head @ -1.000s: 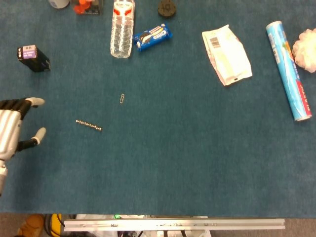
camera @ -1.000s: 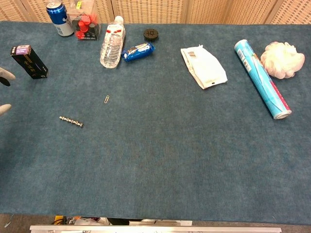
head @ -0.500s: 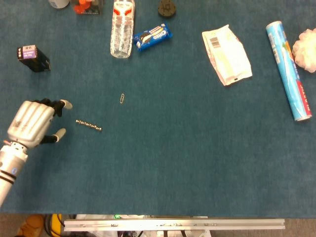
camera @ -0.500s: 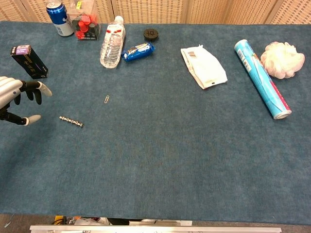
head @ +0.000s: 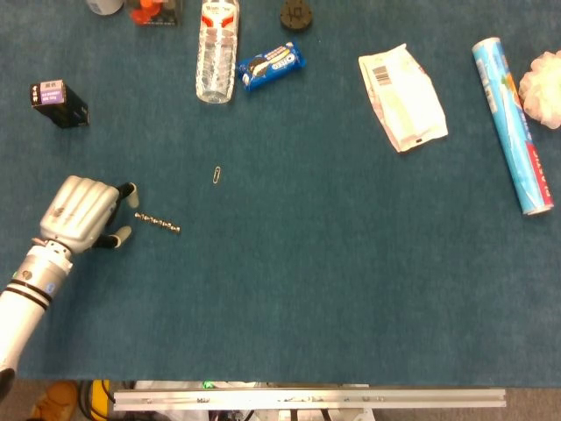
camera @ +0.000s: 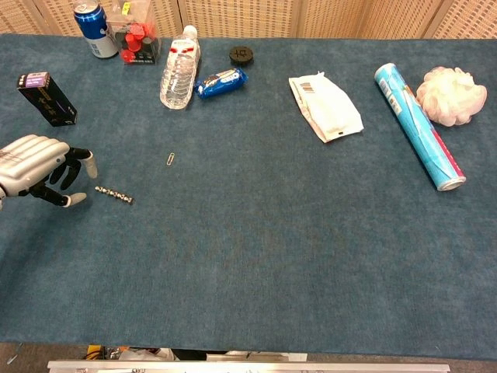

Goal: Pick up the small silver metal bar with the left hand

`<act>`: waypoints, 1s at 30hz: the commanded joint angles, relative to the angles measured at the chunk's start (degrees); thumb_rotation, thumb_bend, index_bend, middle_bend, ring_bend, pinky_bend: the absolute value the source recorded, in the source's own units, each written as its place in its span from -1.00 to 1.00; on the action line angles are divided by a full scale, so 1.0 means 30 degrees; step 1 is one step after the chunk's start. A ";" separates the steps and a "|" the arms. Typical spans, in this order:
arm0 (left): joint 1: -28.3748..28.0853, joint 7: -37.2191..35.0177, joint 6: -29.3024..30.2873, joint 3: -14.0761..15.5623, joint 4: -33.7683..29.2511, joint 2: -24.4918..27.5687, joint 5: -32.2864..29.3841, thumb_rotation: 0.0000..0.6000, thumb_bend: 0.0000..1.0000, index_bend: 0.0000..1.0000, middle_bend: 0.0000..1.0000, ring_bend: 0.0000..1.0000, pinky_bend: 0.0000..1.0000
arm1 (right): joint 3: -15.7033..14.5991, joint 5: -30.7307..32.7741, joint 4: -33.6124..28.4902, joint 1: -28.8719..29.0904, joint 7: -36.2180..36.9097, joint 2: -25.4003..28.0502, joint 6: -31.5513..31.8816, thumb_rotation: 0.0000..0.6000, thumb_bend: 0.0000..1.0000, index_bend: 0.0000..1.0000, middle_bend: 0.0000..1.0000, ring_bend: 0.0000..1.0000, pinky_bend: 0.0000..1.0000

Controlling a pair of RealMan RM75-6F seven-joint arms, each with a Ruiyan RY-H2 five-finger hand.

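Observation:
The small silver metal bar [head: 158,223] [camera: 113,193] is a short beaded rod lying flat on the blue table, slanting down to the right. My left hand [head: 85,215] [camera: 37,170] hovers just left of the bar's left end, silver back up, fingers apart and holding nothing. Its fingertips [head: 125,232] stop a short gap from the bar without touching it. My right hand shows in neither view.
A paperclip [head: 216,175] lies just up and right of the bar. A black box [head: 60,103] sits behind the hand. Along the back are a water bottle [head: 216,51], a cookie pack [head: 271,66], a white pouch [head: 401,96], a blue tube [head: 512,123] and a white puff [head: 545,88].
My left hand has come in from the left edge and moved right, ending just beside the bar's left end. The bar has not moved.

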 commanded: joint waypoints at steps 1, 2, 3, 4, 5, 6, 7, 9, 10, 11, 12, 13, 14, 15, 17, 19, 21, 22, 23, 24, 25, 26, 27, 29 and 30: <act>-0.0159 0.0166 -0.0133 0.0032 0.0035 -0.0111 -0.0039 1.00 -0.48 -0.12 0.54 0.48 0.70 | -0.0018 0.0051 0.0052 -0.0022 0.0050 -0.0021 -0.0043 1.00 -0.34 -0.02 -0.16 -0.24 -0.15; -0.0212 0.0258 -0.0162 0.0043 0.0059 -0.0159 -0.0040 1.00 -0.48 -0.11 0.57 0.50 0.72 | -0.0026 0.0065 0.0072 -0.0030 0.0071 -0.0025 -0.0057 1.00 -0.34 -0.02 -0.16 -0.24 -0.15; -0.0278 0.0397 -0.0215 0.0054 0.0089 -0.0220 -0.0064 1.00 -0.49 -0.11 0.60 0.53 0.75 | -0.0033 0.0083 0.0098 -0.0040 0.0103 -0.0027 -0.0073 1.00 -0.34 -0.02 -0.16 -0.24 -0.15; -0.0340 0.0499 -0.0273 0.0057 0.0093 -0.0253 -0.0085 1.00 -0.48 -0.11 0.63 0.56 0.79 | -0.0034 0.0098 0.0123 -0.0051 0.0130 -0.0030 -0.0076 1.00 -0.34 -0.02 -0.16 -0.24 -0.15; -0.0398 0.0584 -0.0332 0.0051 0.0084 -0.0280 -0.0125 1.00 -0.48 -0.11 0.64 0.58 0.80 | -0.0035 0.0117 0.0147 -0.0062 0.0161 -0.0032 -0.0080 1.00 -0.34 -0.02 -0.16 -0.24 -0.15; -0.0453 0.0649 -0.0391 0.0043 0.0067 -0.0307 -0.0169 1.00 -0.48 -0.10 0.66 0.60 0.82 | -0.0034 0.0140 0.0175 -0.0072 0.0189 -0.0036 -0.0087 1.00 -0.34 -0.02 -0.16 -0.24 -0.15; -0.0530 0.0730 -0.0481 0.0032 0.0048 -0.0343 -0.0233 1.00 -0.48 -0.09 0.68 0.62 0.84 | -0.0028 0.0170 0.0219 -0.0085 0.0229 -0.0044 -0.0090 1.00 -0.34 -0.02 -0.16 -0.24 -0.15; -0.0664 0.0856 -0.0643 0.0005 0.0064 -0.0446 -0.0358 1.00 -0.49 -0.08 0.70 0.63 0.85 | -0.0028 0.0197 0.0281 -0.0104 0.0282 -0.0064 -0.0093 1.00 -0.34 -0.02 -0.16 -0.24 -0.15; -0.0719 0.0914 -0.0720 -0.0002 0.0091 -0.0506 -0.0414 1.00 -0.48 -0.07 0.70 0.64 0.85 | -0.0030 0.0218 0.0313 -0.0112 0.0309 -0.0071 -0.0108 1.00 -0.34 -0.02 -0.16 -0.24 -0.15; -0.0774 0.0972 -0.0801 -0.0007 0.0122 -0.0570 -0.0474 1.00 -0.48 -0.07 0.70 0.64 0.86 | -0.0033 0.0233 0.0344 -0.0116 0.0335 -0.0079 -0.0124 1.00 -0.34 -0.02 -0.16 -0.24 -0.15; -0.0828 0.1025 -0.0886 -0.0016 0.0139 -0.0631 -0.0545 1.00 -0.48 -0.06 0.71 0.64 0.86 | -0.0032 0.0247 0.0369 -0.0123 0.0363 -0.0089 -0.0133 1.00 -0.34 -0.02 -0.16 -0.24 -0.15; -0.0898 0.1119 -0.0999 -0.0021 0.0151 -0.0697 -0.0631 1.00 -0.48 -0.06 0.71 0.65 0.86 | -0.0034 0.0265 0.0403 -0.0131 0.0389 -0.0105 -0.0145 1.00 -0.34 -0.02 -0.16 -0.24 -0.15; -0.0947 0.1205 -0.1072 -0.0022 0.0149 -0.0735 -0.0691 1.00 -0.48 -0.06 0.71 0.65 0.86 | -0.0034 0.0277 0.0427 -0.0137 0.0405 -0.0112 -0.0152 1.00 -0.34 -0.02 -0.16 -0.24 -0.15; -0.0988 0.1294 -0.1145 -0.0022 0.0141 -0.0771 -0.0762 1.00 -0.48 -0.05 0.71 0.65 0.86 | -0.0034 0.0285 0.0449 -0.0144 0.0424 -0.0118 -0.0152 1.00 -0.34 -0.02 -0.16 -0.24 -0.15; -0.1066 0.1431 -0.1303 -0.0032 0.0132 -0.0839 -0.0949 1.00 -0.48 -0.04 0.71 0.65 0.86 | -0.0032 0.0302 0.0498 -0.0166 0.0463 -0.0134 -0.0142 1.00 -0.34 -0.02 -0.16 -0.24 -0.15; -0.1132 0.1606 -0.1443 -0.0036 0.0160 -0.0874 -0.1138 1.00 -0.49 -0.03 0.71 0.65 0.86 | -0.0027 0.0317 0.0534 -0.0186 0.0497 -0.0146 -0.0130 1.00 -0.34 -0.02 -0.16 -0.24 -0.15; -0.1176 0.1745 -0.1533 -0.0046 0.0147 -0.0880 -0.1295 1.00 -0.49 -0.03 0.71 0.65 0.86 | -0.0028 0.0319 0.0558 -0.0196 0.0514 -0.0148 -0.0130 1.00 -0.34 -0.02 -0.16 -0.24 -0.15; -0.1194 0.1808 -0.1581 -0.0047 0.0131 -0.0879 -0.1396 1.00 -0.49 -0.03 0.71 0.65 0.86 | -0.0027 0.0328 0.0571 -0.0205 0.0523 -0.0148 -0.0130 1.00 -0.34 -0.02 -0.16 -0.24 -0.15; -0.1205 0.1857 -0.1629 -0.0045 0.0108 -0.0872 -0.1482 1.00 -0.49 -0.03 0.71 0.65 0.86 | -0.0024 0.0335 0.0579 -0.0211 0.0533 -0.0150 -0.0129 1.00 -0.34 -0.02 -0.16 -0.24 -0.15; -0.1214 0.1903 -0.1668 -0.0048 0.0074 -0.0863 -0.1570 1.00 -0.48 -0.03 0.71 0.65 0.86 | -0.0023 0.0337 0.0586 -0.0214 0.0544 -0.0157 -0.0131 1.00 -0.34 -0.02 -0.16 -0.24 -0.15; -0.1227 0.1951 -0.1705 -0.0046 0.0036 -0.0858 -0.1658 1.00 -0.48 -0.03 0.71 0.65 0.86 | -0.0022 0.0334 0.0596 -0.0217 0.0551 -0.0165 -0.0131 1.00 -0.34 -0.02 -0.16 -0.24 -0.15; -0.1238 0.1994 -0.1726 -0.0037 0.0027 -0.0858 -0.1707 1.00 -0.48 -0.03 0.71 0.65 0.86 | -0.0024 0.0333 0.0603 -0.0217 0.0552 -0.0172 -0.0139 1.00 -0.34 -0.02 -0.16 -0.24 -0.15; -0.1248 0.2055 -0.1757 -0.0014 0.0031 -0.0865 -0.1750 1.00 -0.48 -0.03 0.71 0.65 0.86 | -0.0026 0.0335 0.0613 -0.0216 0.0549 -0.0175 -0.0150 1.00 -0.34 -0.02 -0.16 -0.24 -0.15; -0.1277 0.2150 -0.1833 0.0020 0.0035 -0.0888 -0.1860 1.00 -0.46 -0.03 0.71 0.65 0.86 | -0.0028 0.0349 0.0615 -0.0217 0.0537 -0.0181 -0.0177 1.00 -0.34 -0.02 -0.16 -0.24 -0.15; -0.1295 0.2184 -0.1872 0.0026 0.0032 -0.0900 -0.1913 1.00 -0.46 -0.03 0.71 0.65 0.86 | -0.0028 0.0343 0.0609 -0.0218 0.0538 -0.0182 -0.0175 1.00 -0.34 -0.02 -0.16 -0.24 -0.15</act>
